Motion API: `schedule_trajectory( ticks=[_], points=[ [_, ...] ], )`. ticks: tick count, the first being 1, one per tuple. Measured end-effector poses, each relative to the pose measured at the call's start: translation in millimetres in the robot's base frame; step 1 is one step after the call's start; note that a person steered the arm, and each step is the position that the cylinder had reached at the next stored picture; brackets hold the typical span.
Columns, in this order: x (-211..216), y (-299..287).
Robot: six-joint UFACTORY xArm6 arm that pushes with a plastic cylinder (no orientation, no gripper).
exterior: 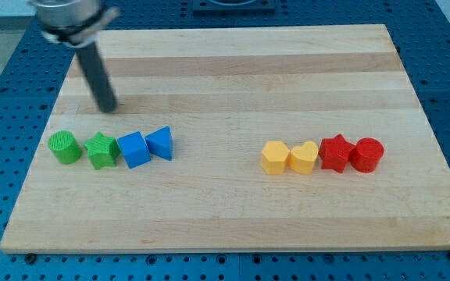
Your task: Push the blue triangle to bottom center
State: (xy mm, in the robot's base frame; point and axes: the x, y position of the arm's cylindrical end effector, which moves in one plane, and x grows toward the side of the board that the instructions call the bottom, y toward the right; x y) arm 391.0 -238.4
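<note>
Just behind the green star (101,151), my tip (110,108) touches no block and holds nothing; blue triangle (161,143) lies at lower left, beside the blue cube (134,149).

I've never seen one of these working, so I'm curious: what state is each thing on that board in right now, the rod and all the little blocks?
my tip: just over the board, behind the green star, touching no block.
blue triangle: right end of the left row, against the blue cube, not yet at bottom center.
blue cube: beside the green star.
green star: upright.
green cylinder: left end.
yellow hexagon, yellow heart, red star, red cylinder: close together in one row on the right.
</note>
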Motion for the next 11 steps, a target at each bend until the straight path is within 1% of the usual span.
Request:
schedule_trajectory(
  ticks=[1,4,5,6,7,8,9,10,11],
  points=[
    [0.0,-26.2],
    [-5.3,-27.2],
    [-52.2,0.0],
    [-61.0,66.4],
    [-13.0,83.1],
    [34.9,83.1],
    [33.8,83.2],
    [83.8,138.2],
    [84.7,155.9]
  ],
)
